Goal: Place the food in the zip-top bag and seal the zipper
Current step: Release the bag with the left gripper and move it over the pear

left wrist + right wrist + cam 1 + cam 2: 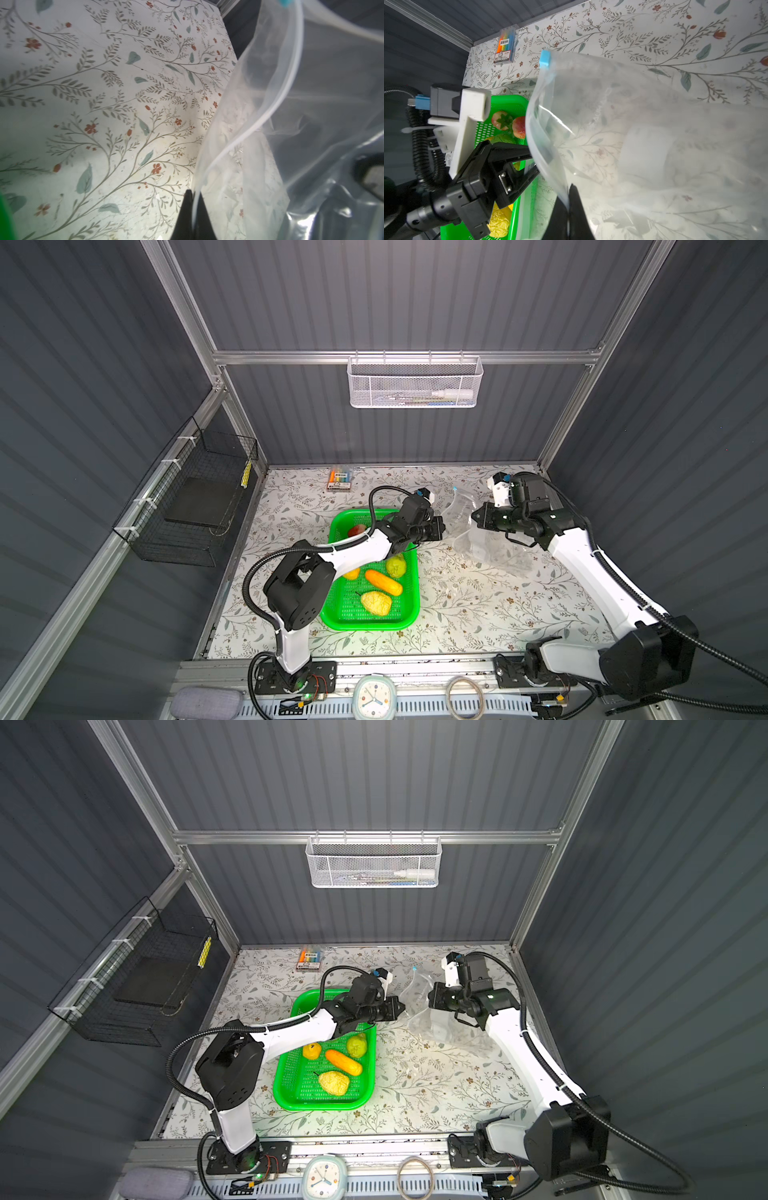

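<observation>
**Both arms grip the bag, and the fruit waits in the tray.** Two robot arms hold a zip-top bag [490, 556] open by its mouth over the flowered desk [498, 605], to the right of the green tray [374, 624]. The left tool [192, 199] is pinched tight on one lip, with the clear zipper [268, 115] strip running between its tips. The right tool [569, 199] is clamped on the opposite lip. The bag's lower part rests crumpled on the desk. The light-blue slider tab [545, 59] sits at the far end of the mouth. No piece is visible inside the bag. The food [383, 582] lies in the tray, partly under the left arm.

The likely trouble is a shortage of free tools. With both occupied, one probably has to let go to fetch a piece, and the limp film could then sag and close the mouth. The thin plastic may also slip out of so narrow a pinch, or stretch if the arms pull apart too hard. The left arm crosses the tray, so a reach for the fruit risks knocking pieces or the rim. The empty bag looks light and could drag along with any tug on the slider.
</observation>
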